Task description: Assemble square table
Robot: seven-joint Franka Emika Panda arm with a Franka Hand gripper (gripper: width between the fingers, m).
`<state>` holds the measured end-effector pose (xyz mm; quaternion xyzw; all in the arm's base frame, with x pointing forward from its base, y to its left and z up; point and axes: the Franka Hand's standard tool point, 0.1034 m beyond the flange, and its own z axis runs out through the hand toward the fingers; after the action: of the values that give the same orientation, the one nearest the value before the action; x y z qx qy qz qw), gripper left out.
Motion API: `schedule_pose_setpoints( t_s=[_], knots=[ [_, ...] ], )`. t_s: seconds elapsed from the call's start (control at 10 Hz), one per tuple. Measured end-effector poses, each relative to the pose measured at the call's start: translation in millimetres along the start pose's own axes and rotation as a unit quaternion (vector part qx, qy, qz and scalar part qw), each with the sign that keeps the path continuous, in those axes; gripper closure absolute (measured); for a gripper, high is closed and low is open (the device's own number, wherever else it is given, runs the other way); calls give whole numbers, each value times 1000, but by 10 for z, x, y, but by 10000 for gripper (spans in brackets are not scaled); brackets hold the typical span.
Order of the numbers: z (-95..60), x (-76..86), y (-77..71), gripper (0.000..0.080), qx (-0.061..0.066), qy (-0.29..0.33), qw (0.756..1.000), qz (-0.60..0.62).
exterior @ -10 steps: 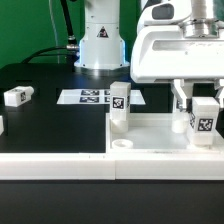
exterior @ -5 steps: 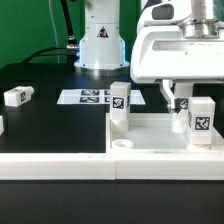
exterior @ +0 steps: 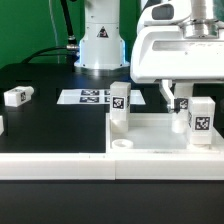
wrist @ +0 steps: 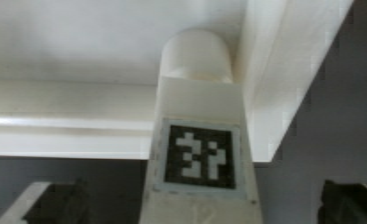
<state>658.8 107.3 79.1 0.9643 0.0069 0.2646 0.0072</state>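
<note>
Between the dark fingertips [wrist: 47, 203] of my pincer [wrist: 201, 204] stands a short white plastic block leg [exterior: 203, 120] with a black-and-white square tag on its face. The fingers are spread wide, and I see a gap on either side of the leg, so the pincer grips nothing.

Directly beneath the pincer lies the white plastic square tray-like tabletop [exterior: 160, 128] with its raised rim. The block leg stands upright inside it, close to one corner. A second leg [exterior: 119, 108], the same white tagged block, stands upright at another corner of the tray, off to the exterior view's left of the pincer. I cannot tell whether either leg is fixed in place.

Well apart from the pincer, further toward the exterior view's left, a third leg [exterior: 18, 96] lies on its side on the black table surface [exterior: 60, 125]. The flat white marker board [exterior: 88, 97] rests on that surface beyond the second leg, in front of the arm's white base [exterior: 100, 45]. A long white rail [exterior: 50, 165] runs along the near edge, just in front of the tray. A green backdrop [exterior: 20, 30] closes the scene behind.
</note>
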Motion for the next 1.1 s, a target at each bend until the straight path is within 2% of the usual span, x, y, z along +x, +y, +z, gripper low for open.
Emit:
schedule_pose_setpoints(
  t_s=[0.2, 0.4, 0.5, 0.6, 0.7, 0.8, 0.9, 1.1],
  knots=[
    [1, -4, 13, 151, -1, -3, 1000, -2],
    [-90, 3, 146, 151, -5, -80, 997, 2],
    [-114, 76, 187, 151, -6, -87, 996, 7],
    [-102, 44, 195, 151, -7, -120, 993, 9],
    [-129, 33, 200, 151, -9, -181, 983, 12],
    [-110, 84, 198, 151, -12, -210, 977, 19],
    [-58, 116, 159, 151, -15, -230, 973, 24],
    [8, 213, 105, 151, -15, -219, 975, 32]
  ],
)
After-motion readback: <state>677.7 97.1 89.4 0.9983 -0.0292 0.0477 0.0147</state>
